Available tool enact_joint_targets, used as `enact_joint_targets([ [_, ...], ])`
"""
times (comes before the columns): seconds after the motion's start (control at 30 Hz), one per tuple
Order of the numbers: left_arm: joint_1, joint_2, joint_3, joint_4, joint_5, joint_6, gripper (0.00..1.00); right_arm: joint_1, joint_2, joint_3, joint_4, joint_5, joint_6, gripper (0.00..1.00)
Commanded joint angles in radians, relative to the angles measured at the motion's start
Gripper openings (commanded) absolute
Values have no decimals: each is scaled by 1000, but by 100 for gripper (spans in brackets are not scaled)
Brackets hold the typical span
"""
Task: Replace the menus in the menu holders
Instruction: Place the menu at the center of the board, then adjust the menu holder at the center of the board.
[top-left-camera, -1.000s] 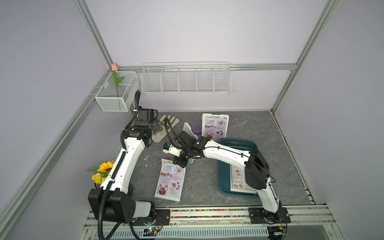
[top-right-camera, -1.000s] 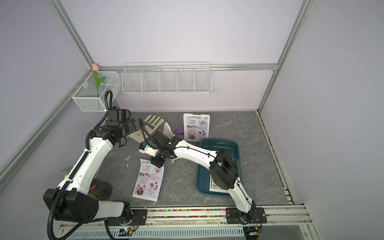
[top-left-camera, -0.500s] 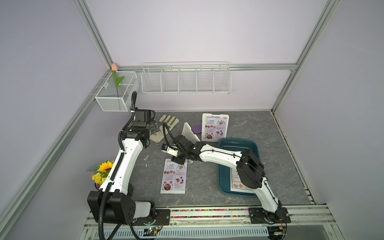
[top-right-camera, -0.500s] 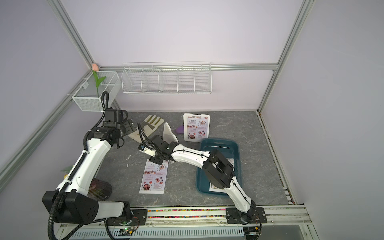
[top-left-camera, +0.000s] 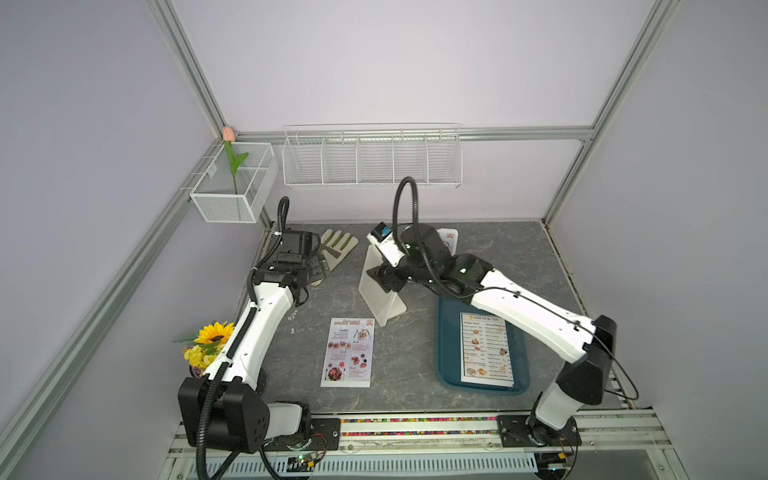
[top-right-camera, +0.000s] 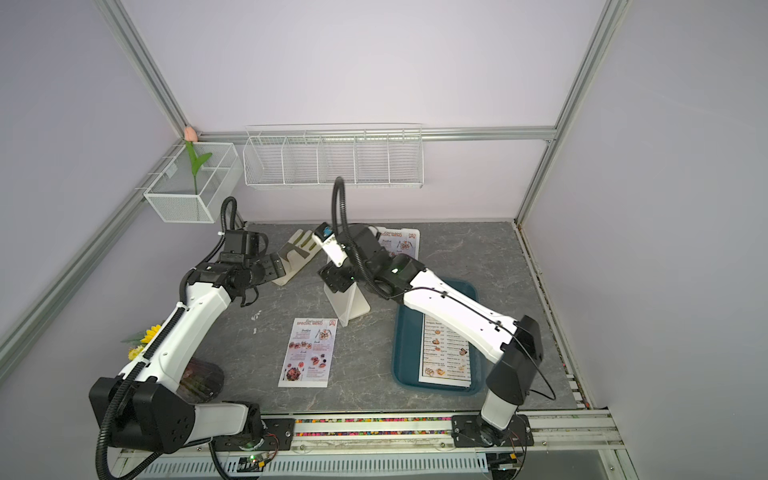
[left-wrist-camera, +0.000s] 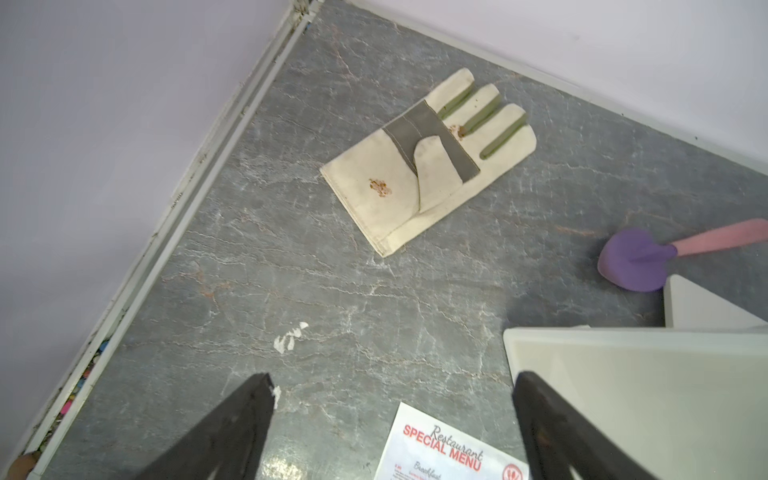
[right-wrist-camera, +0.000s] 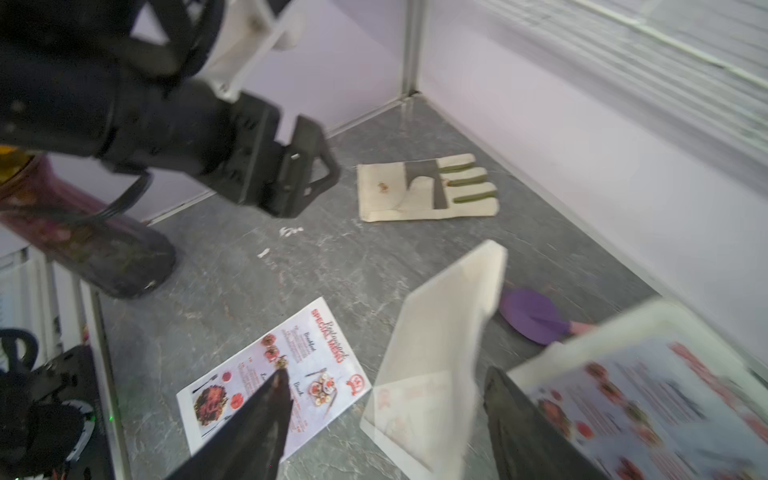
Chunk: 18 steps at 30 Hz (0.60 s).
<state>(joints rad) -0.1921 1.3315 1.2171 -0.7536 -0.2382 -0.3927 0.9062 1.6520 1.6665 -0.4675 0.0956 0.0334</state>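
the job looks roughly a quarter done. the near menu holder (top-left-camera: 384, 305) stands empty in the middle of the table (top-left-camera: 415, 374), and one special menu (top-left-camera: 348, 353) lies flat, face up, just in front of it. the back menu holder (top-right-camera: 417, 249) has a special menu (top-right-camera: 401, 245) in it, so that sheet has yet to come out. a dim sum menu (top-left-camera: 486, 353) lies in the teal tray (top-left-camera: 449, 353) and is not yet in any holder. by my reckoning, three moves are left: fill the empty holder, clear the back one, then fill it too. the right claw (right-wrist-camera: 386, 372) hangs over the near holder with its jaws wide and nothing between them. the left claw (left-wrist-camera: 392, 378) is wide and empty as well, over bare table near the pale glove (left-wrist-camera: 415, 174). only one sheet shows in the tray, and whether a second lies under it cannot be told. the right arm hides much of the back holder in both top views. the right wrist view is slightly blurred, but the flat menu's heading there is readable. a purple utensil (left-wrist-camera: 631, 262) is partly cut off behind the near holder.
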Motion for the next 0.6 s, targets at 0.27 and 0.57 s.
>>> enact_joint_targets([
  [0.27,-103,-21,-16,13,9,-41,92,-94,14,-162,-34,-12,168,80],
  [0.57,-150,-32,-54,25,-3,-56,91,-96,49,-177,17,-49,220,79],
])
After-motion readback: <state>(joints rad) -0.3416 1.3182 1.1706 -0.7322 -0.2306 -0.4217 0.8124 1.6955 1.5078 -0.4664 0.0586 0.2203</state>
